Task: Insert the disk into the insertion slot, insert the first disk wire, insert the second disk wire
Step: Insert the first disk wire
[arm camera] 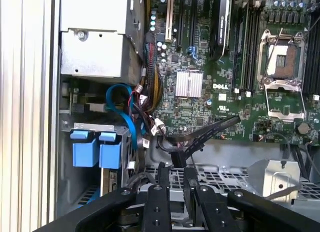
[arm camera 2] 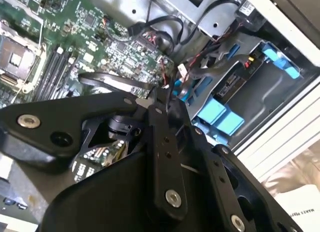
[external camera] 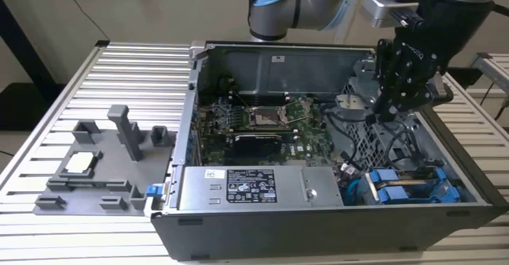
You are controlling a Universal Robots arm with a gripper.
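With the disk (external camera: pixel 402 189) seated in the insertion slot (arm camera 2: pixel 265 104), you're likely on the first disk wire (arm camera: pixel 210 132): your gripper (arm camera: pixel 176 169), over the perforated cage (arm camera: pixel 225 179), pinches its black plug (arm camera: pixel 178 157), which must meet the drive's port squarely.

One computer case (external camera: pixel 318 229); one motherboard (external camera: pixel 312 135); two blue tabs (arm camera: pixel 85 152) (arm camera: pixel 110 155) (a pair)

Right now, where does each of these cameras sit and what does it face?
Exterior view: off the arm, above the open computer case, looking down into it; the arm and gripper show.
First wrist view: on the arm, facing the motherboard past the gripper, shut on a black wire.
Second wrist view: on the arm, facing the blue-framed disk past the gripper.
Shared: both wrist views show gripper, motherboard and disk.
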